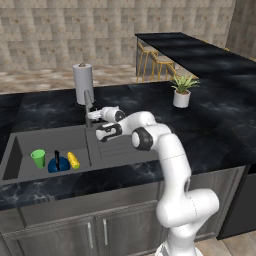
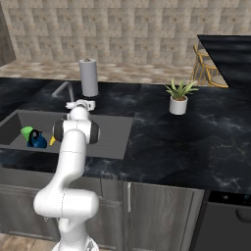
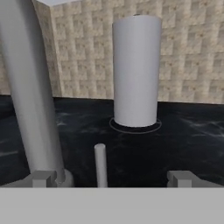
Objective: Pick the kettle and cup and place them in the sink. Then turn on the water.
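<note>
The green cup (image 1: 38, 158) (image 2: 27, 132) and the dark-blue kettle (image 1: 58, 164) (image 2: 37, 140) stand side by side inside the grey sink (image 1: 50, 139) (image 2: 13, 123), at its front left. My gripper (image 1: 94, 116) (image 2: 79, 103) (image 3: 113, 179) hovers open and empty at the base of the faucet (image 1: 88, 106) (image 2: 63, 88) (image 3: 30, 87). In the hand view a thin grey lever (image 3: 100, 164) rises between the fingertips (image 3: 43, 178), with the faucet column just left of it. No stream of water runs from the faucet.
A small yellow object (image 1: 73, 160) (image 2: 51, 141) lies beside the kettle in the basin. A paper towel roll (image 1: 83, 82) (image 2: 88, 77) (image 3: 136, 70) stands behind the faucet. A potted plant (image 1: 182, 91) (image 2: 179, 99) sits on the counter to the right.
</note>
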### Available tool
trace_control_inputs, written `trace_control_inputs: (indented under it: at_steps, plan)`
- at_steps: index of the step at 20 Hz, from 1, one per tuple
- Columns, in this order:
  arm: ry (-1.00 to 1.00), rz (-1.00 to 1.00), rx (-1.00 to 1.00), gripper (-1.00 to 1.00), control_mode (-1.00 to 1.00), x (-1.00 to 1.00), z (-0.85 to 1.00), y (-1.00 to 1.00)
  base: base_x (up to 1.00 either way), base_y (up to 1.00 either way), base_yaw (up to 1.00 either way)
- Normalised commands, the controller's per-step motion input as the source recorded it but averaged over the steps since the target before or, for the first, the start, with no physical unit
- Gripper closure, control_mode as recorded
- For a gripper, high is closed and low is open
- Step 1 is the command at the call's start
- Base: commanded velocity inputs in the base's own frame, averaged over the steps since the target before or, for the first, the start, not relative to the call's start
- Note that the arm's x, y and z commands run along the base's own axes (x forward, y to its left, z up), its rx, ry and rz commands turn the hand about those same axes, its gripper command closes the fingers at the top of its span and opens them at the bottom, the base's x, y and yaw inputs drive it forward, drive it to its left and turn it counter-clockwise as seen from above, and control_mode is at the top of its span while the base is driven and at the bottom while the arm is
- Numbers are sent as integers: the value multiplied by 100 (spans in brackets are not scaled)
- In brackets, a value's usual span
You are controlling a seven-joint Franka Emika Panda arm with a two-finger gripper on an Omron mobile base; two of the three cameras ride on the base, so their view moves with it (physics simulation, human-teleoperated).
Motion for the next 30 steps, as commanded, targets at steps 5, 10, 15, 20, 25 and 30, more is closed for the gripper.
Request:
trace_control_inputs:
  at_steps: [5, 10, 15, 20, 25, 30]
  plan:
    - [0, 0, 0, -100, -100, 4, -2, 0, 0, 0, 0]
    - [0, 0, 0, -100, -100, 8, 0, 0, 0, 0, 0]
    - [0, 0, 0, -100, -100, 9, -1, 0, 0, 0, 0]
    - [0, 0, 0, -100, -100, 11, -5, 0, 0, 0, 0]
    - [0, 0, 0, -100, -100, 9, -8, 0, 0, 0, 0]
    - [0, 0, 0, -100, -100, 12, -1, 0, 0, 0, 0]
